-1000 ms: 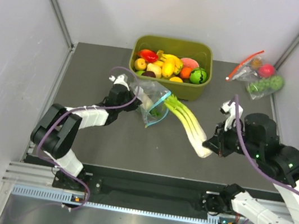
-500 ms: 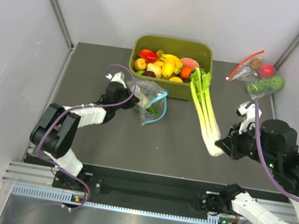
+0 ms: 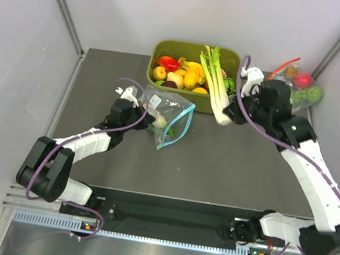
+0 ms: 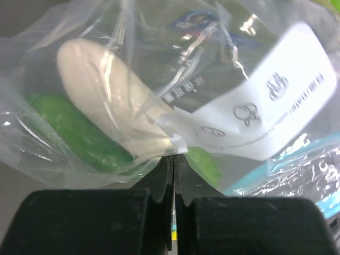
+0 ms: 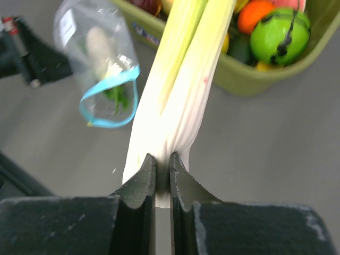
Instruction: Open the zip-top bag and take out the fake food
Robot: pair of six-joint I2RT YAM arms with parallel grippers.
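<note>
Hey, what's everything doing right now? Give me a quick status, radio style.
Left gripper shut on zip-top bag, radish and green piece inside. Right gripper shut on leek, out of bag, above green bin. Nothing blocking.

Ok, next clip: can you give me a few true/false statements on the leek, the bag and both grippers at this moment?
1. The right gripper is shut on the leek's white end. True.
2. The leek lies inside the zip-top bag. False: it is out of the bag, held up with its leaves over the green bin.
3. The left gripper pinches the zip-top bag's plastic. True.
4. The zip-top bag is empty. False: a white radish and a green piece are inside.
</note>
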